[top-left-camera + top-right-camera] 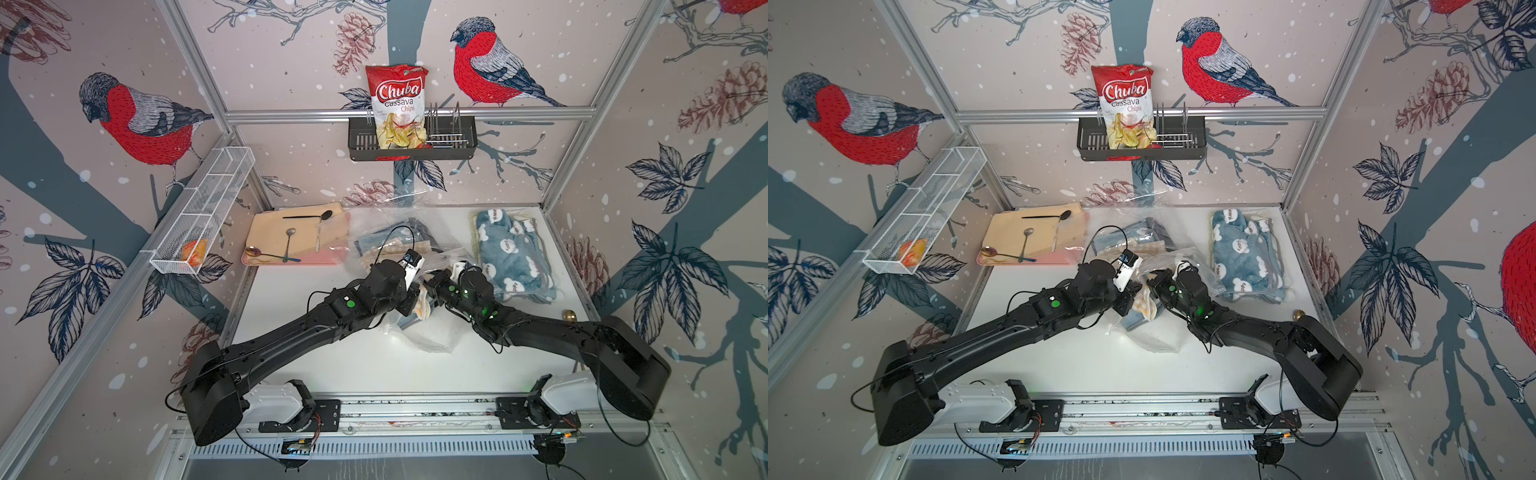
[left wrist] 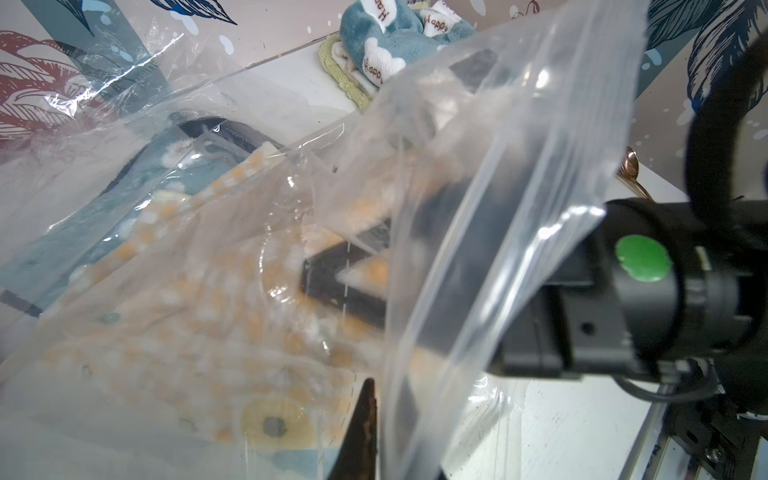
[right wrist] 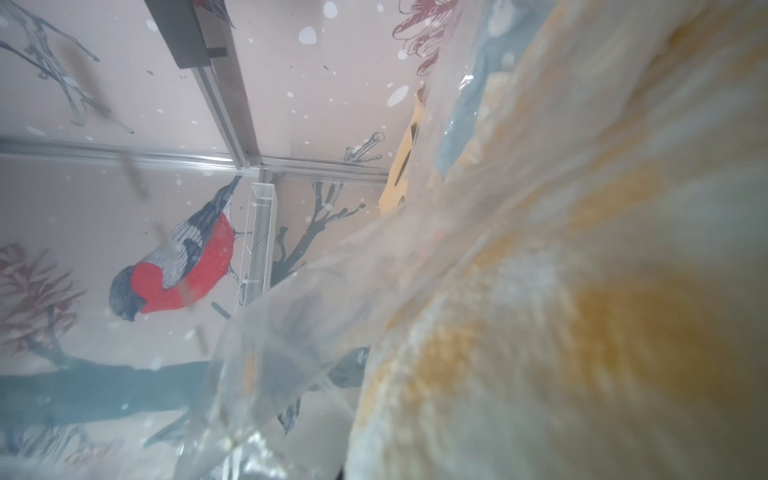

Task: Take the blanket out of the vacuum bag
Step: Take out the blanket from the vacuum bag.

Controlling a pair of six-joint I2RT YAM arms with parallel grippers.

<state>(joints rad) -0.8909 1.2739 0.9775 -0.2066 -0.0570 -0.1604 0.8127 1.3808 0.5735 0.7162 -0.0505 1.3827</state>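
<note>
Left wrist view, Tom: what is the right claw (image 2: 328, 276) doing?

It is inside the mouth of the vacuum bag (image 2: 519, 145), Mira. Seen through the film, it is closed on a fold of the cream, orange-dotted blanket (image 2: 199, 299)

And the left claw (image 2: 361, 419)?

Closed too. Only one dark fingertip shows, right against the film, so I judge it is pinching the bag near its mouth to hold it back

Where is the bag?

In the middle of the table (image 1: 332, 361), crumpled, its mouth where the two claws meet. In a top view a small tuft of the blanket shows between them. Most of it lies inside, next to a blue cloth (image 2: 83, 237) that is also in the bag

So how far along?

Early, I'd say. The bag is open and the blanket is gripped. Pulling it right out and setting it down are left. A blue bear-print blanket (image 1: 511, 253) lies outside, just beside the bag, on the right arm's side
</note>
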